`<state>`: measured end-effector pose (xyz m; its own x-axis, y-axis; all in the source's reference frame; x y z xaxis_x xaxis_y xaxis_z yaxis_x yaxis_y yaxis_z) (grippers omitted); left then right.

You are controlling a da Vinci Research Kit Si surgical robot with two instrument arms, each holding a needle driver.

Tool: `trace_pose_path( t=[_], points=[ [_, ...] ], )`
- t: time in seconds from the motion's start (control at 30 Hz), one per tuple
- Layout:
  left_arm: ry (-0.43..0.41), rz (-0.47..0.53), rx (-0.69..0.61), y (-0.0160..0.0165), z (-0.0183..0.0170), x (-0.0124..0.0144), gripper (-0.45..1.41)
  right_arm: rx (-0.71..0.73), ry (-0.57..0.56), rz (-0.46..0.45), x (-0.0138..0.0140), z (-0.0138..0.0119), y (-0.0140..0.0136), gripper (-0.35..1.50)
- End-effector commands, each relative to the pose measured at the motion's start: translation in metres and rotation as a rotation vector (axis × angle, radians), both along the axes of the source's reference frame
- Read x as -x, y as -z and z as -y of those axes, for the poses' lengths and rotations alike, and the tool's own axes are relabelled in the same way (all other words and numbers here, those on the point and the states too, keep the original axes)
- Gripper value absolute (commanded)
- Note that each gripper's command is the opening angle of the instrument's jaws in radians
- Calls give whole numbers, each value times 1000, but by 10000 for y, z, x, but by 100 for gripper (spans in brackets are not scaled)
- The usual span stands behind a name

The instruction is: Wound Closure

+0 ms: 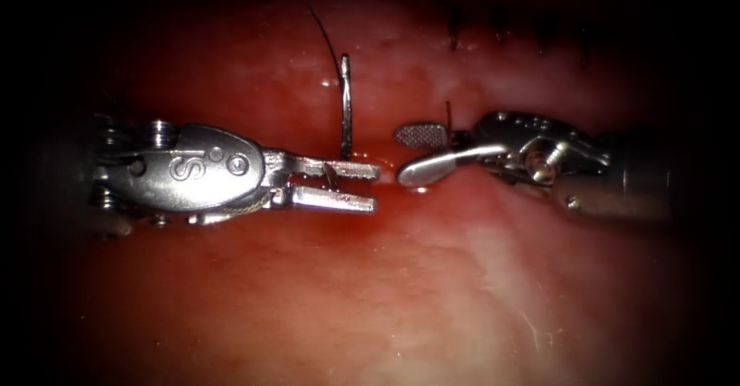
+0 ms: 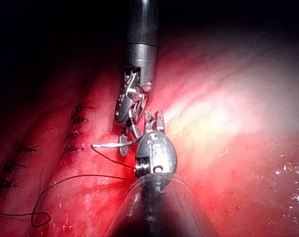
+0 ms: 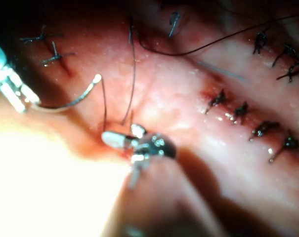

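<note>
My left tool (image 1: pixel 356 185) reaches in from the left, its jaws shut on the curved needle (image 1: pixel 346 109) close to its pointed end. The needle stands free above the tissue (image 1: pixel 432 293); its blunt end is uppermost, and the dark thread (image 1: pixel 324 35) runs down from there. In the right wrist view the needle (image 3: pixel 70 102) arcs away from the left tool (image 3: pixel 13 94). Tip to tip with the left tool, my right tool (image 1: pixel 410 155) stands open and holds nothing. A short strand of thread (image 1: pixel 449 115) rises just behind its jaws. Both tips hover over the wet red cut (image 1: pixel 385 172).
A row of finished dark stitches (image 1: pixel 501 35) lies at the back right, also seen as stitches (image 3: pixel 238 111) and stitches (image 2: pixel 75 118). Slack thread (image 2: pixel 38 217) loops over the tissue. Red fluid (image 1: pixel 362 216) pools under the tool tips.
</note>
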<state>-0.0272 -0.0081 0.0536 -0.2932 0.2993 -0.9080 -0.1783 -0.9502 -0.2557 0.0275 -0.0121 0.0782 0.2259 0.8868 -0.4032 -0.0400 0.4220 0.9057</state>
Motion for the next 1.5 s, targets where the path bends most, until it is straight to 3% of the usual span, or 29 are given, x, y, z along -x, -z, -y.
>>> trace_pose_path(
  t=[0.03, 0.13, 0.27, 0.47, 0.83, 1.5],
  points=[
    [5, -31, 44, -6, -1, 7, -45, -44, -23, 15, -8, -7, 1, 76],
    [9, -85, 133, -12, -7, 6, -45, -97, -60, 45, -5, -18, 10, 83],
    [9, -124, 176, -21, -3, 11, -45, -149, -90, 65, 0, -27, 21, 71],
    [-45, -157, 197, -44, 17, 34, -45, -243, -144, 100, 1, -37, 34, 69],
    [-59, -165, 211, -60, 24, 42, -45, -348, -157, 113, -10, -30, 36, 86],
    [-71, -170, 215, -70, 29, 48, -45, -396, -105, 84, -47, -12, 47, 88]
  ],
)
